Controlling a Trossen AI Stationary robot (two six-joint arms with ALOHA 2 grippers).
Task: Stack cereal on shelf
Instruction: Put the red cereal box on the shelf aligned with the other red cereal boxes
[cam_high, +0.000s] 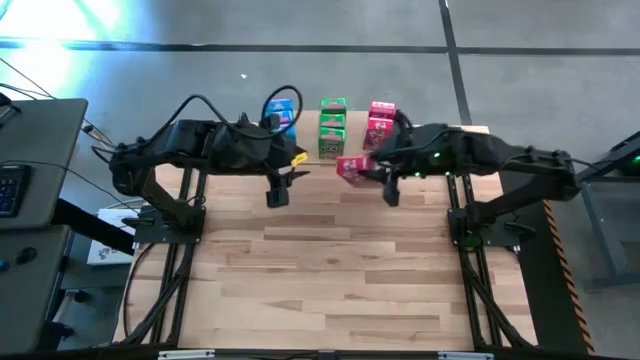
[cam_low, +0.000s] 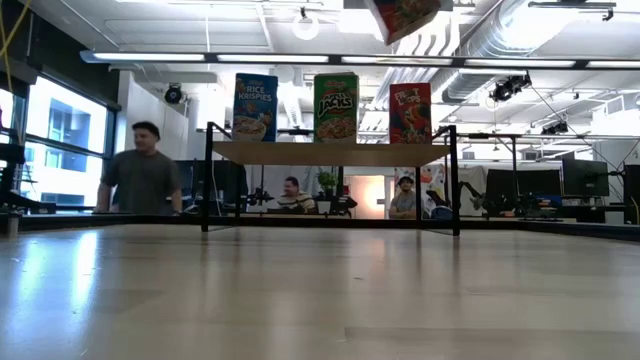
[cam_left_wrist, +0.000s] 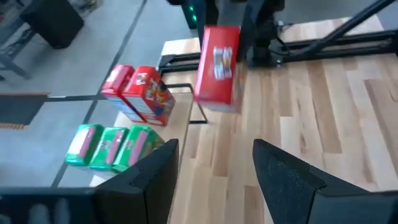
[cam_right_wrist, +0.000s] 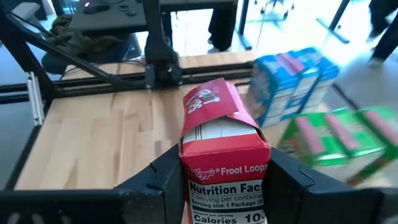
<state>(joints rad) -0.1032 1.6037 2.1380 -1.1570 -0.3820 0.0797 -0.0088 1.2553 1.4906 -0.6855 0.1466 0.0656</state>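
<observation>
The shelf (cam_low: 330, 153) stands at the table's far edge. Blue boxes (cam_high: 282, 110), green boxes (cam_high: 332, 125) and red boxes (cam_high: 380, 120) stand upright on its wooden top. My right gripper (cam_high: 365, 172) is just near of the shelf, shut on another red cereal box (cam_high: 350, 167), which the low view shows high above the shelf (cam_low: 400, 15). My left gripper (cam_high: 279, 190) hangs open and empty over the table, near of the blue boxes. In its wrist view the held red box (cam_left_wrist: 217, 65) shows ahead of its fingers. My right gripper pinches the red box between its two fingers, one on each opposite side of its lower part (cam_right_wrist: 205, 180). The face with the nutrition label is turned toward the wrist camera. The box's folded top end (cam_right_wrist: 211, 102) points away from the wrist. It is lifted clear of table and shelf.
The bare wooden tabletop (cam_high: 330, 270) stretches from the shelf to the near edge. Black frame legs (cam_high: 170, 260) run along both sides of the table. Beyond the far edge, people (cam_low: 142, 170) stand and sit in the room.
</observation>
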